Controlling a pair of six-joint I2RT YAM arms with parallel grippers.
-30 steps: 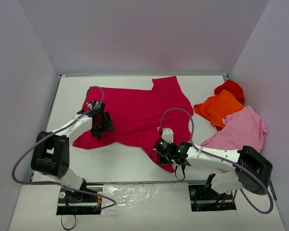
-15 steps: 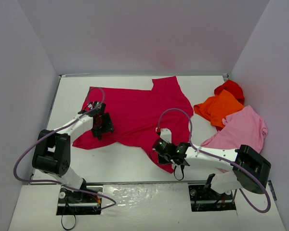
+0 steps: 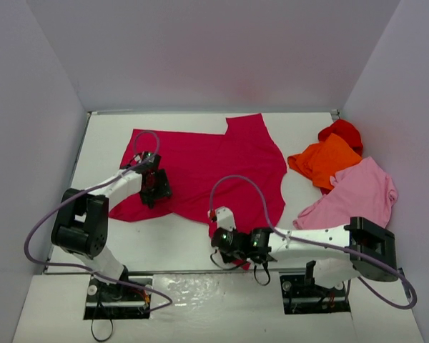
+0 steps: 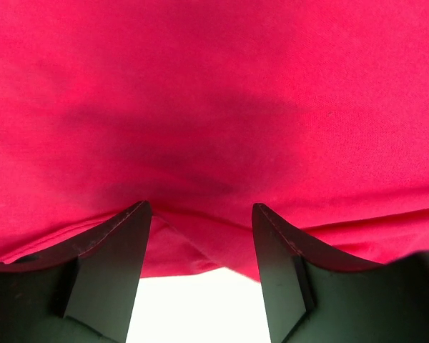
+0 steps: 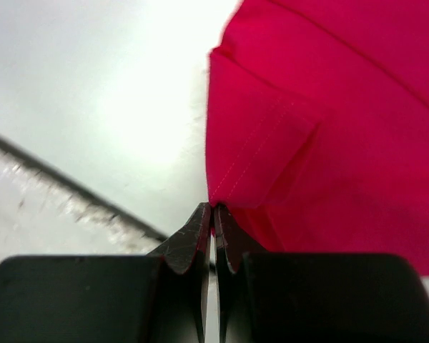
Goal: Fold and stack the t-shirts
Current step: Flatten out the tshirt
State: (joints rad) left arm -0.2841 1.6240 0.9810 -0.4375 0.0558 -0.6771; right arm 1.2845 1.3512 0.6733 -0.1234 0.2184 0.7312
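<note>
The large crimson t-shirt [image 3: 214, 161] lies spread over the middle of the table. My left gripper [image 3: 152, 187] is open, its jaws standing over the shirt's left hem [image 4: 200, 243] with table showing between them. My right gripper [image 3: 225, 246] is shut on a corner of the crimson shirt's hem [image 5: 236, 179] near the front edge. The orange shirt [image 3: 325, 158], the bright red shirt [image 3: 342, 131] and the light pink shirt [image 3: 357, 191] lie crumpled at the right.
Purple-white walls enclose the table on three sides. The table's front edge [image 5: 64, 186] runs close under my right gripper. Bare white table [image 3: 164, 239] shows between the two arms.
My right gripper has moved left and toward the front edge, dragging the crimson shirt's lower corner with it. The left gripper has barely shifted.
</note>
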